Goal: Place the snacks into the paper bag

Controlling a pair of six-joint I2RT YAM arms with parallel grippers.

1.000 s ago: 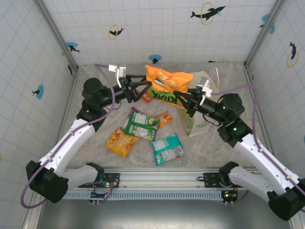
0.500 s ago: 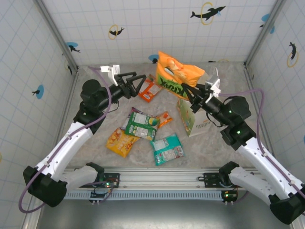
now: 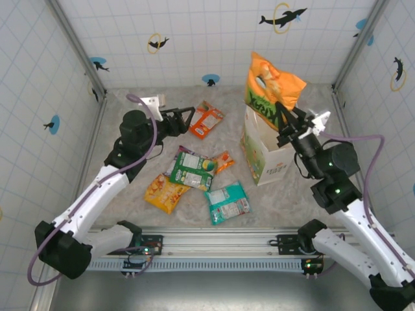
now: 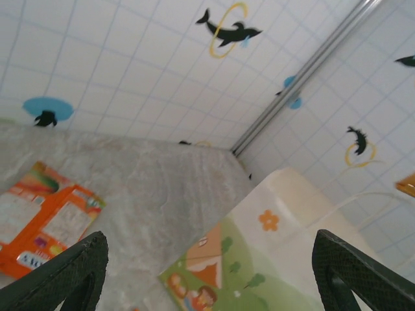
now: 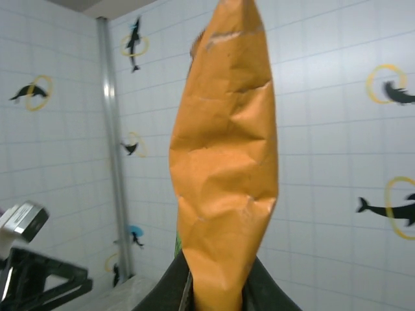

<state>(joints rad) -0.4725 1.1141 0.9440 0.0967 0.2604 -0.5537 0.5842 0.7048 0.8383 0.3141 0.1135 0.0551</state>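
Orange and shiny, a large crinkled packet (image 3: 272, 87) stands on end in the air, pinched at its lower edge by the right tool (image 3: 283, 123), whose jaws are clenched on it. It hangs over the open mouth of the bag (image 3: 266, 162), a cream paper carrier that stands upright on the right side of the tabletop (image 3: 130, 175). Seen from above, the packet's lower edge overlaps the bag's rim; whether it is inside yet cannot be told. In the right wrist view the packet (image 5: 224, 162) rises straight up from between that tool's dark fingers (image 5: 172, 288), with white tiled walls (image 5: 324, 129) and dolphin stickers behind it.

The left tool (image 3: 186, 120) hovers over the far left of the tabletop with its jaws released and nothing between them. Its wrist view shows its two black fingers (image 4: 78, 269) spread wide at the bottom corners, the bag (image 4: 272, 259) with its small orange flower logo between them, and an orange-white packet (image 4: 42, 220) lying flat to the left.

From above, that orange-white packet (image 3: 206, 119) lies just beside the left tool. Nearer the arms' bases, five more packets lie flat in a loose cluster: green (image 3: 192, 170), a purple one showing from under it, a small orange one (image 3: 223, 161) tucked against the green one, yellow-orange (image 3: 166, 192) and teal (image 3: 227, 202).
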